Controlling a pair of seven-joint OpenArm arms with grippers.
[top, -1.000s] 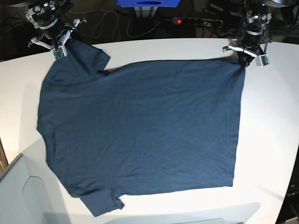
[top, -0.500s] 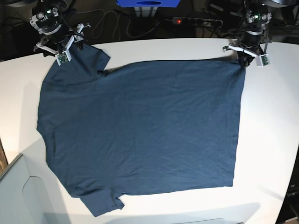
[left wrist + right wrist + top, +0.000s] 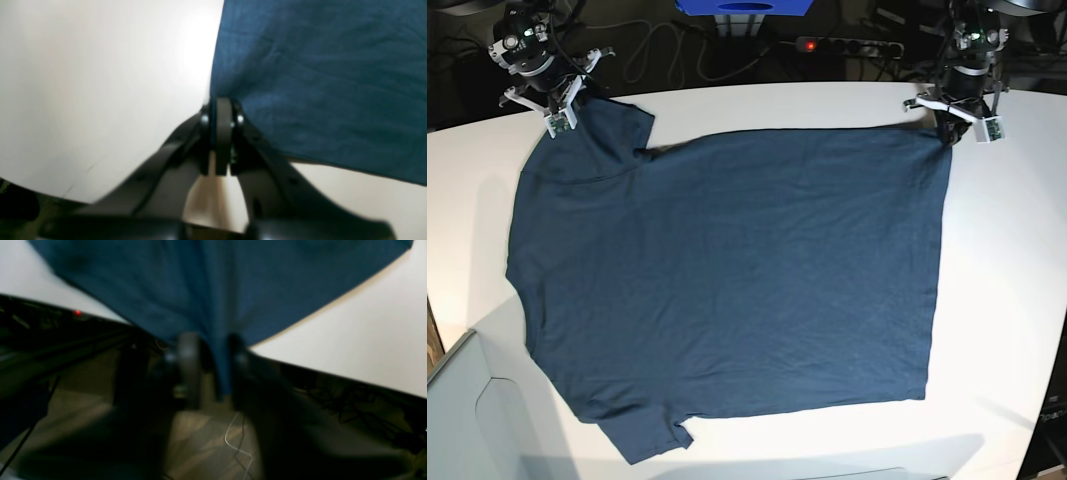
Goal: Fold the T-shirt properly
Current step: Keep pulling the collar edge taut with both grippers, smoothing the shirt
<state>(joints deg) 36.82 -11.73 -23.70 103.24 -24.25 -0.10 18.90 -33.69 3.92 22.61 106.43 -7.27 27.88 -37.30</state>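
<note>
The dark navy T-shirt [image 3: 727, 270] lies spread flat on the white table [image 3: 1007, 300], neck side to the left and hem to the right. At the far right, my left gripper [image 3: 949, 130] is shut on the hem's far corner. In the left wrist view its fingertips [image 3: 220, 106] are pressed together on the edge of the T-shirt [image 3: 317, 66]. My right gripper [image 3: 562, 112] stands at the far left on the far sleeve. The blurred right wrview shows the T-shirt [image 3: 217, 283] bunched and hanging between the right gripper's [image 3: 213, 343] fingers.
Both grippers work at the table's far edge, beyond which the floor drops away. A power strip with a red light [image 3: 837, 45], cables [image 3: 657, 50] and a blue box [image 3: 742, 8] lie behind it. A pale grey panel [image 3: 467, 420] fills the near-left corner.
My right gripper opened over the far sleeve, then came a little lower and is now closing on it again. The left gripper and hem corner stayed still.
</note>
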